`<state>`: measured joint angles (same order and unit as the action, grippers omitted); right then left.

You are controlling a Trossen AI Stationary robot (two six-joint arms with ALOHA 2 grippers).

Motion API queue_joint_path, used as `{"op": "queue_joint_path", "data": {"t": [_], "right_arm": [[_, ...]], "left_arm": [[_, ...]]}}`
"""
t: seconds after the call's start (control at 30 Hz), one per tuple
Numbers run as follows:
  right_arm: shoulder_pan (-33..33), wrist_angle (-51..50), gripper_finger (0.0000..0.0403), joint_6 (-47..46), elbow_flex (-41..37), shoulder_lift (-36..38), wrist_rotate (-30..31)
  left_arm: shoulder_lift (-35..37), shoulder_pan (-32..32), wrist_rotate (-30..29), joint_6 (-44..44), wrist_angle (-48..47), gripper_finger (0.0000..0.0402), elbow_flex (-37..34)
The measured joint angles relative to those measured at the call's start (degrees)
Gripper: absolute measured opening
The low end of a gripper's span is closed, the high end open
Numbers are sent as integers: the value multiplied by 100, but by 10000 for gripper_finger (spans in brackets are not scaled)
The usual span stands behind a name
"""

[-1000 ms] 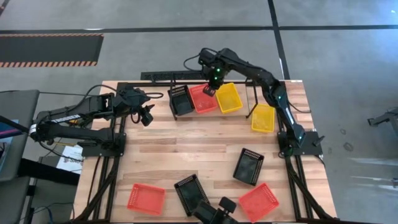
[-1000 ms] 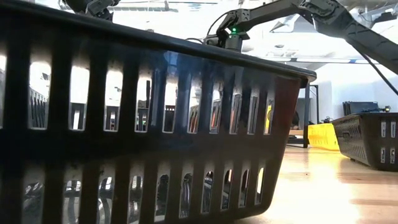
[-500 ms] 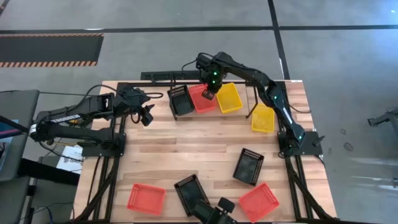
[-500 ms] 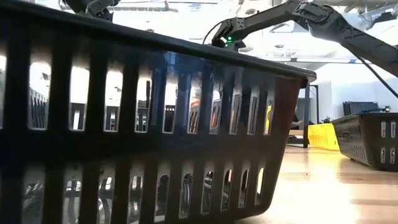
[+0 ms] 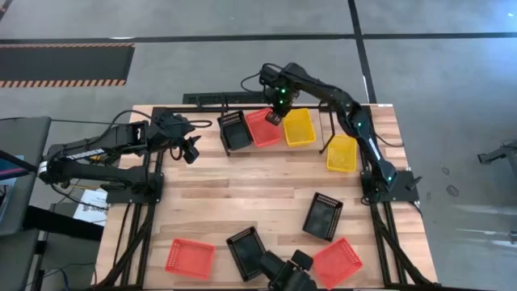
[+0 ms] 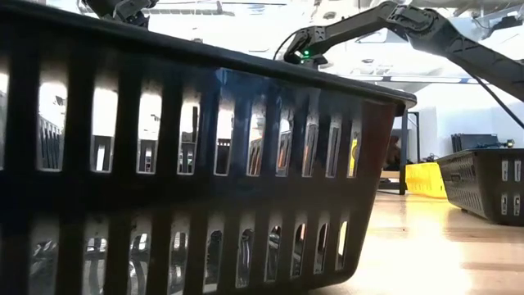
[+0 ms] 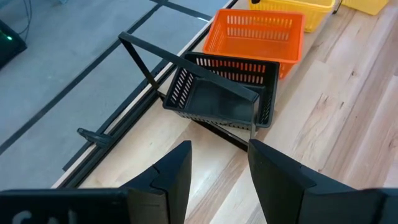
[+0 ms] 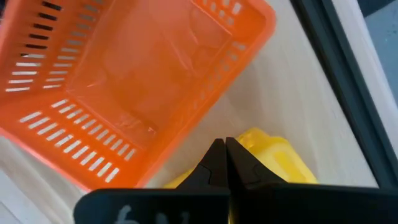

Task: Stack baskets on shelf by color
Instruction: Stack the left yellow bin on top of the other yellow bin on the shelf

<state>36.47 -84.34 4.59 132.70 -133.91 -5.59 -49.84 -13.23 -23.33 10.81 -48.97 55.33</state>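
Observation:
Three baskets stand side by side on the shelf [image 7: 155, 53] at the table's far edge: black [image 5: 234, 130], red-orange [image 5: 262, 128] and yellow [image 5: 296, 126]. My right gripper [image 5: 275, 116] hangs shut, pointing down, over the seam between the red-orange basket [image 8: 137, 68] and the yellow basket's corner [image 8: 273, 163]. My left gripper [image 7: 217, 155] waits open near the table's left edge, aimed at the black basket [image 7: 224, 93], with nothing between its fingers. Loose on the table lie a yellow basket [image 5: 342, 153], two black ones [image 5: 323, 216] [image 5: 249, 250] and two red-orange ones [image 5: 190, 257] [image 5: 335, 261]. My right gripper comes from above with its shut fingertips [image 8: 225, 152] right over the yellow basket's corner rim [image 8: 261, 146], beside the red-orange basket's wall. Whether they touch that rim, I cannot tell.
In the low view a black basket [image 6: 188, 164] stands right before the camera and hides most of the table. The shelf's right end post [image 5: 326, 136] rises between the shelved and the loose yellow basket. Bare wood [image 5: 242, 186] spans the table's middle.
My right gripper has sunk a little toward the baskets on the shelf, still shut and pointing down. The yellow basket on the shelf has turned a little; the other baskets have kept their places.

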Motion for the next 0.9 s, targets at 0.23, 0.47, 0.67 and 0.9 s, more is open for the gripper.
{"op": "queue_joint_path", "data": {"t": [0.23, 0.47, 0.67, 0.9], "right_arm": [[109, -251, 0, 130, 0, 0, 271], [94, -235, 0, 238, 4, 27, 269], [-149, -450, 0, 78, 4, 532, 267], [-589, -565, 0, -396, 11, 1306, 558]], "left_arm": [[0, 0, 0, 11, 0, 146, 0], [0, 2, 0, 42, 0, 146, 0], [0, 0, 0, 95, 0, 146, 0], [0, 0, 1, 100, 0, 146, 0]]}}
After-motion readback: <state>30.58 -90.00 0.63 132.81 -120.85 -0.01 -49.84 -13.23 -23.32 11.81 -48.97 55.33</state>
